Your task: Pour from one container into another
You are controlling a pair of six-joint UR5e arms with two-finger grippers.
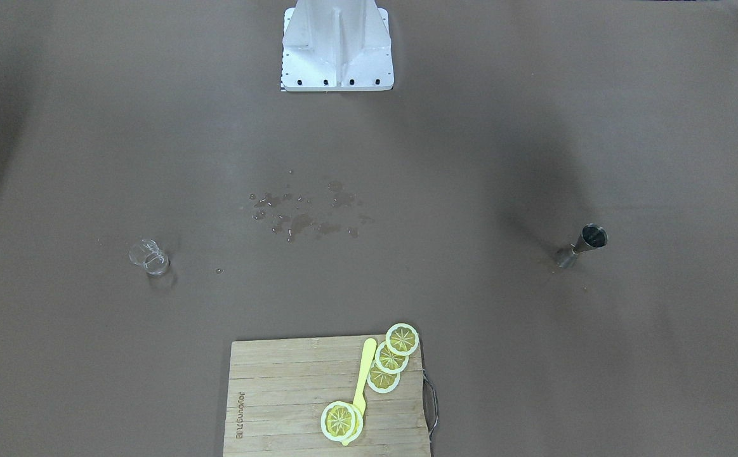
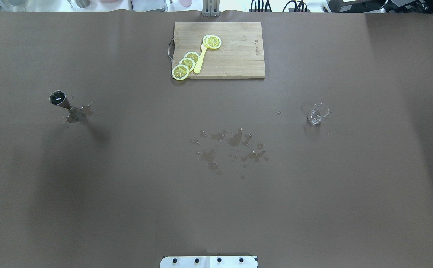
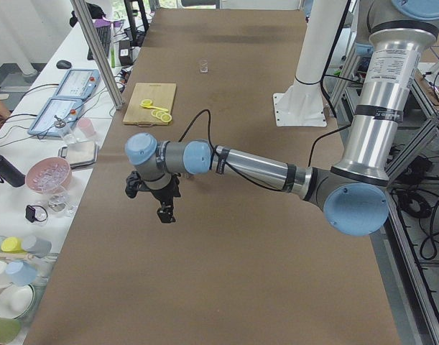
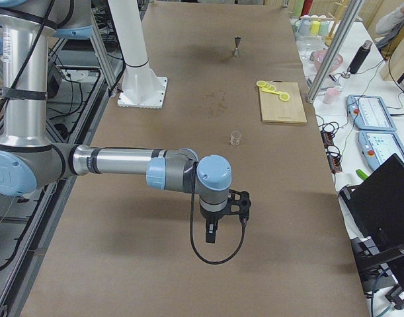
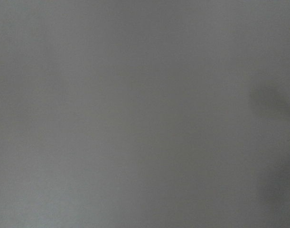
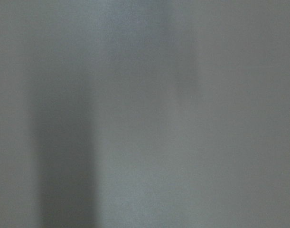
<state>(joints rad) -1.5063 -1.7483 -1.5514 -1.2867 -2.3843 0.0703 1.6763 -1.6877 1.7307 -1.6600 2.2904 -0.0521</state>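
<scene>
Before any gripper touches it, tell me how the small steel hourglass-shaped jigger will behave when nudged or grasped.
The steel jigger stands tall on a narrow foot, so a nudge would probably tip it. Its polished, tapering walls look slippery; the pinched waist seems the safest grip. The wet patch at its foot may let it slide.

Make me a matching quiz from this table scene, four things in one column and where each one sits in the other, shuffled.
Things: 1 metal jigger; 2 clear glass; 3 lemon slices; 4 spilled drops.
Places: A on the cutting board; B robot's right side; C middle of the table; D robot's left side.
Pairs: 1-D, 2-B, 3-A, 4-C.
</scene>
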